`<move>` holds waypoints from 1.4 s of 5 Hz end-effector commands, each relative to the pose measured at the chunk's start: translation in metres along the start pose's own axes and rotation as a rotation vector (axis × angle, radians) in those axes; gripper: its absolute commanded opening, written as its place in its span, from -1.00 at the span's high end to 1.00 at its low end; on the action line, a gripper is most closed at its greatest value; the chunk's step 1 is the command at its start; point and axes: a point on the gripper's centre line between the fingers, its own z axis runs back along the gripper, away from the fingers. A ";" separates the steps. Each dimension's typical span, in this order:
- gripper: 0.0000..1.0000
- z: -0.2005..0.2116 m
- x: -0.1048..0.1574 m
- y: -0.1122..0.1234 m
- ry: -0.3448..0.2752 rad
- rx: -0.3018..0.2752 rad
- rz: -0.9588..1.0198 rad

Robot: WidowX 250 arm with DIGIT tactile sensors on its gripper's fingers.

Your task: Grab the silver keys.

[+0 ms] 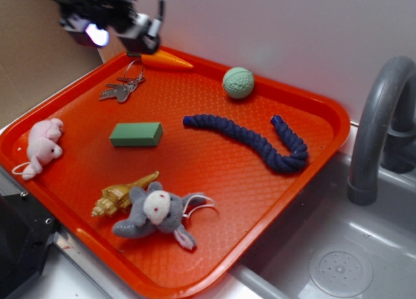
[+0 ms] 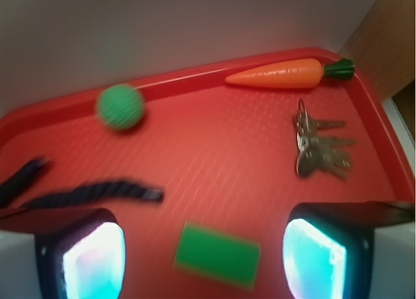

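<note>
The silver keys (image 1: 121, 88) lie flat on the orange tray (image 1: 214, 182), in its far left corner, their thin wire ring pointing toward the toy carrot (image 1: 166, 60) that rests along the tray's back rim. The keys and the carrot are close together but apart.

The end effector (image 1: 107, 27) hangs above that same corner, raised off the tray and touching nothing. In the exterior view it sits above and a little to the left of the keys, partly covering the carrot's leafy end. In the wrist view the keys (image 2: 318, 146) appear in the right half of the picture, ahead of the right finger (image 2: 318, 257) rather than centred in the gap; the carrot (image 2: 286, 73) lies beyond them against the rim. The two fingers stand wide apart, with nothing between them except the tray floor and a green block (image 2: 216, 256) seen below.

Elsewhere on the tray are a green ball (image 1: 238, 82) near the back edge, the green block (image 1: 136, 134) in the middle left, a blue rope (image 1: 253, 142) curving across the right side, a pink plush toy (image 1: 43, 145) at the left edge, and a gold toy (image 1: 120, 195) touching a grey plush animal (image 1: 159, 213) at the front. A grey sink (image 1: 344, 253) with a faucet (image 1: 377, 130) sits to the right of the tray.
</note>
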 end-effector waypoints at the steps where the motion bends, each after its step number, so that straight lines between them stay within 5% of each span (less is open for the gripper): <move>1: -1.00 -0.041 0.058 0.046 -0.008 0.157 -0.047; 3: -1.00 0.001 0.045 0.082 -0.025 0.112 -0.014; 7: -1.00 -0.062 0.037 0.098 0.163 0.261 -0.089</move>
